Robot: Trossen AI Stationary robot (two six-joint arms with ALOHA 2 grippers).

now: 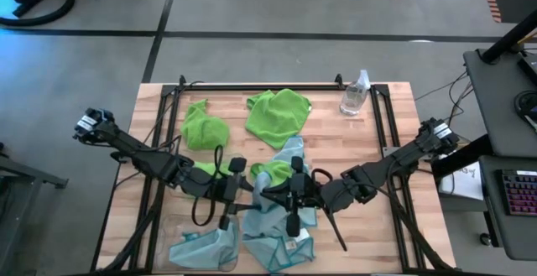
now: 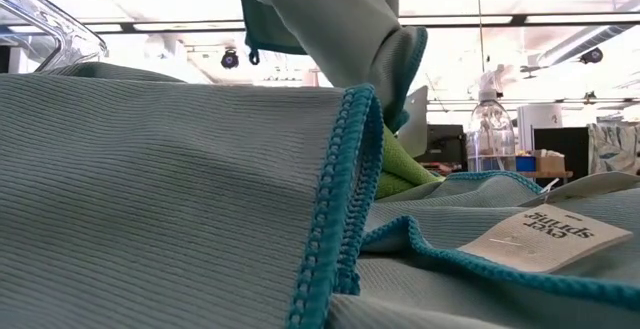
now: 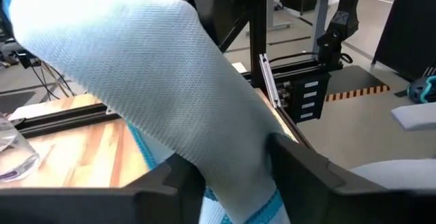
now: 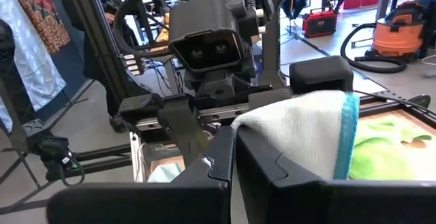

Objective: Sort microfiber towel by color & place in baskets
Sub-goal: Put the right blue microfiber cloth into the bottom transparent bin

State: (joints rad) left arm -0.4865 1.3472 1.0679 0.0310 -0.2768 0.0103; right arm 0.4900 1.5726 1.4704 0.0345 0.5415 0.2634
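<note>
A pale blue towel (image 3: 136, 67) hangs in the air over the table's near middle, between my two grippers, which face each other. My left gripper (image 1: 241, 195) is closing on it and my right gripper (image 1: 284, 195) is shut on it. It shows at the top of the low view (image 2: 330, 29). More blue towels (image 1: 201, 247) lie at the near edge, one in a clear basket (image 2: 55, 24). One of them (image 1: 281, 242) carries a white tag (image 2: 545, 237). Two green towels (image 1: 204, 129) (image 1: 278, 115) lie flat at the far side. Another blue towel (image 1: 294, 154) and a green one (image 1: 273, 174) lie under the arms. My left gripper is closing on the blue towel between its two fingers (image 3: 306, 176), where bunched cloth (image 3: 235, 176) runs down between them. The towel is lifted clear and spreads away from the fingers. My right gripper is shut on the same towel near its teal-stitched edge (image 4: 347, 135). The cloth (image 4: 293, 132) drapes over one finger (image 4: 272, 169), which hides the pinch itself.
A clear spray bottle (image 1: 355, 94) stands near the table's far right corner. Black rails (image 1: 252, 85) run along the far edge and both sides. Bare wood lies to the right of the arms (image 1: 369, 226).
</note>
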